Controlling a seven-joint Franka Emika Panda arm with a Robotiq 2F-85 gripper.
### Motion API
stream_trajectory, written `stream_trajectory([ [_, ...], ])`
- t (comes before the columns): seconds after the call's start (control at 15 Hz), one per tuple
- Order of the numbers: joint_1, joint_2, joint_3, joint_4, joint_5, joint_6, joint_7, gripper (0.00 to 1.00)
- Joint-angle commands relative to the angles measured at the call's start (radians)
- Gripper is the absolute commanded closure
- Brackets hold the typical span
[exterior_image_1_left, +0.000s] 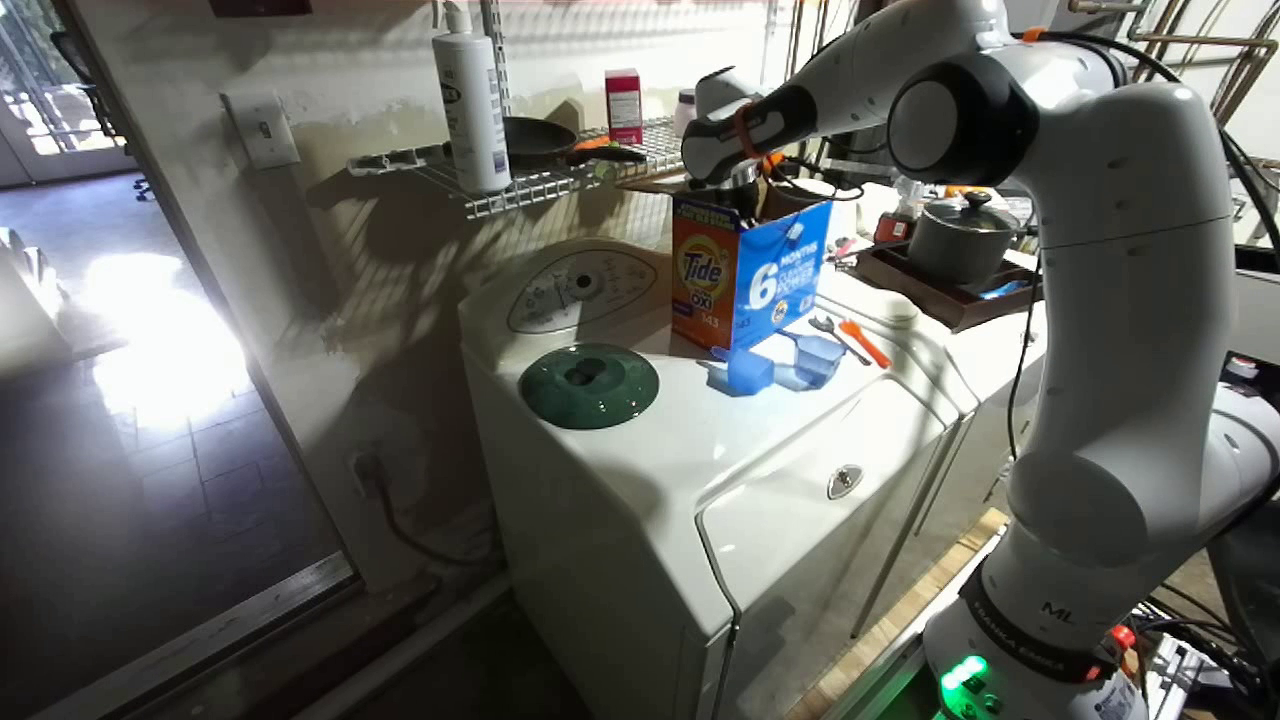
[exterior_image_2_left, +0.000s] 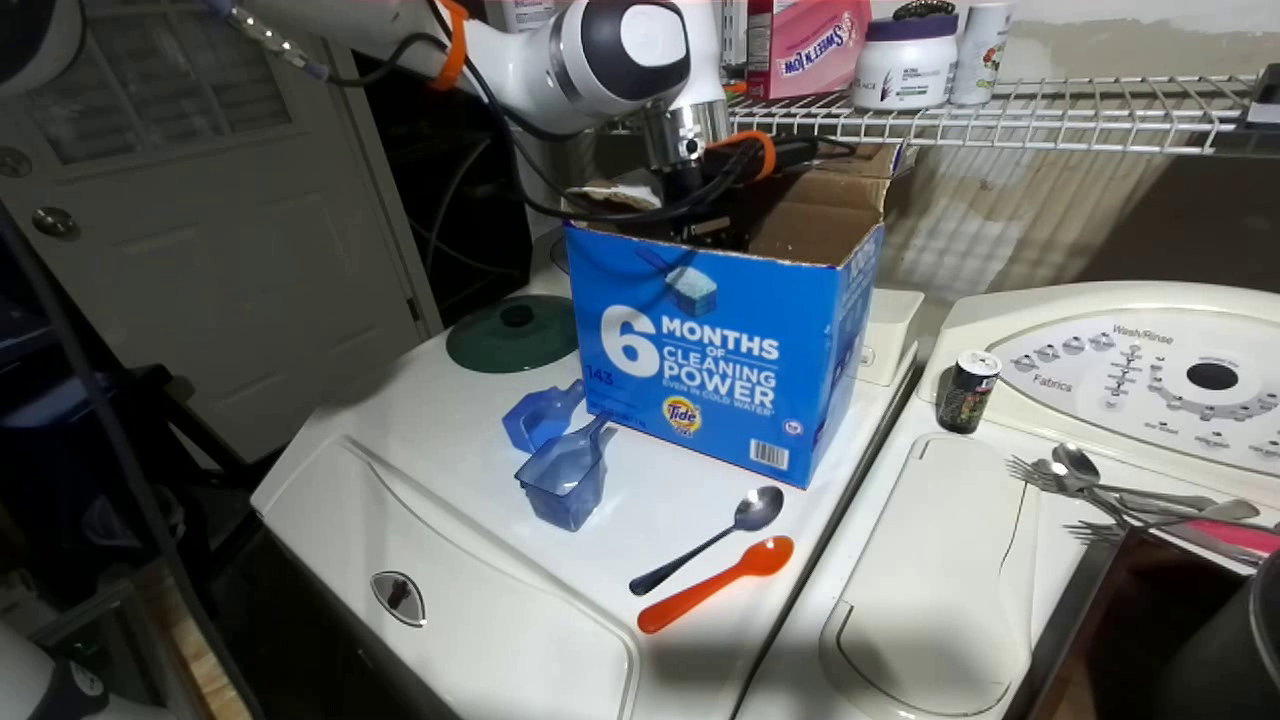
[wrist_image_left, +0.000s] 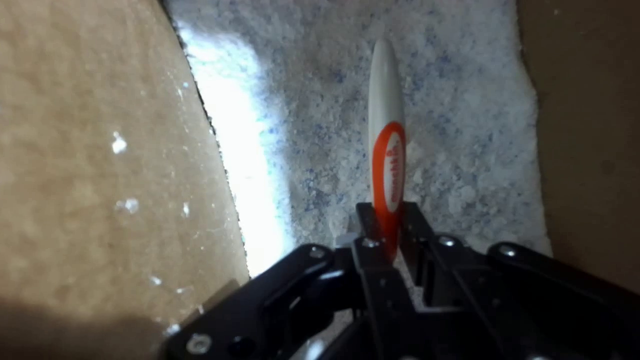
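the pincer (wrist_image_left: 389, 216) reaches down into a cardboard box (exterior_image_2_left: 690, 340), its black jaws narrow, pinching a slim handle (wrist_image_left: 387, 145) by an orange section. the handle is smooth, white beyond that section and tapered to a rounded tip, and extends over powder (wrist_image_left: 450, 140) inside the box; its other end is hidden. the powder is lumpy, whitish with blue flecks; the inner walls (wrist_image_left: 110, 165) are raw brown card speckled white.

the box stands on a glossy white machine (exterior_image_1_left: 690, 440), by the edge that faces the washer (exterior_image_2_left: 930, 560). two square-cupped scoops (exterior_image_2_left: 565, 490) of see-through blue plastic sit between it and the front edge. a metal spoon (exterior_image_2_left: 710, 541) and an orange spoon (exterior_image_2_left: 715, 585) lie side by side near the front corner on the washer side, and a round, glossy green lid (exterior_image_1_left: 600, 395) rests at the opposite side edge.

the handle reads "munchkin". the box says "tide", "6 months of cleaning power" and "even in cold water"; its orange face (exterior_image_1_left: 702, 290), "oxi" and "143". the washer's panel (exterior_image_2_left: 1140, 370) shows "wash/rinse" and "fabric", and a pink carton (exterior_image_2_left: 815, 50) on the wire shelf (exterior_image_2_left: 1090, 122) reads "sweet'n low".
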Motion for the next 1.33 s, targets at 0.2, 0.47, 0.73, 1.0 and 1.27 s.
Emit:
stream_trajectory([
  [0.2,-0.003,0.110,0.033,0.032,0.068,0.044,-0.050,0.96],
  [0.47,-0.015,0.109,0.043,0.032,0.115,0.046,-0.086,0.96],
  [0.73,-0.028,0.108,0.053,0.030,0.156,0.045,-0.121,0.96],
  [1.0,-0.038,0.105,0.060,0.029,0.190,0.048,-0.153,0.96],
  [1.27,-0.039,0.100,0.061,0.027,0.198,0.047,-0.169,0.96],
])
